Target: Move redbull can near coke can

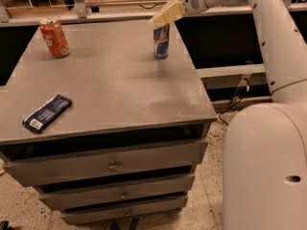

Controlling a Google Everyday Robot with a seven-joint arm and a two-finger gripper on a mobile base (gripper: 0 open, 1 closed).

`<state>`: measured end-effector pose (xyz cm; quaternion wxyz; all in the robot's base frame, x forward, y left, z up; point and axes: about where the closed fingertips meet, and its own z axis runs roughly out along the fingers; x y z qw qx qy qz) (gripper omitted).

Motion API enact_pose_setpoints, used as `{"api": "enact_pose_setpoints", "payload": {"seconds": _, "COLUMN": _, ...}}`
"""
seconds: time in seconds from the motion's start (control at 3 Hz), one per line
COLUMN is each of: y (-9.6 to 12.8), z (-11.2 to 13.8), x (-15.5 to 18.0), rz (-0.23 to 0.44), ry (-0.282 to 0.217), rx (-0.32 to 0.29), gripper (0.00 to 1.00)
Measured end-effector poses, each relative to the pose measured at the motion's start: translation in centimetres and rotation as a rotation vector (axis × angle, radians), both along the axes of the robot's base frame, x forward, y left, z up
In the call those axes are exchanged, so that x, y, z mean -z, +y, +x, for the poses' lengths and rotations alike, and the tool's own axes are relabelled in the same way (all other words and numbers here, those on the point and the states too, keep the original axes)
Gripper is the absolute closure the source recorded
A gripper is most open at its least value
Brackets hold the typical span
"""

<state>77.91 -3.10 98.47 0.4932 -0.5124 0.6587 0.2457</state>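
Observation:
The redbull can point(161, 43) stands upright near the far right of the grey cabinet top point(110, 80); its top is covered by my gripper. The coke can point(54, 38) stands upright at the far left corner, well apart from it. My gripper point(165, 15), with cream-coloured fingers, hangs right over the top of the redbull can, reaching in from the white arm point(268, 37) on the right.
A flat dark-blue wrapped bar point(47, 112) lies near the front left edge. The cabinet has three drawers point(112, 166) below. A shelf rail point(96, 16) runs behind the cabinet. The robot's white body point(266, 166) fills the lower right.

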Motion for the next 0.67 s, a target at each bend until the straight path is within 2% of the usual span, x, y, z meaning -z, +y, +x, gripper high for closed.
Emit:
{"api": "enact_pose_setpoints", "payload": {"seconds": 0.33, "y": 0.0, "z": 0.0, "x": 0.0, "rz": 0.0, "ry": 0.0, "rx": 0.0, "gripper": 0.0}}
{"api": "enact_pose_setpoints", "payload": {"seconds": 0.67, "y": -0.1, "z": 0.2, "x": 1.5, "rz": -0.004, "ry": 0.034, "rx": 0.002, "gripper": 0.0}}
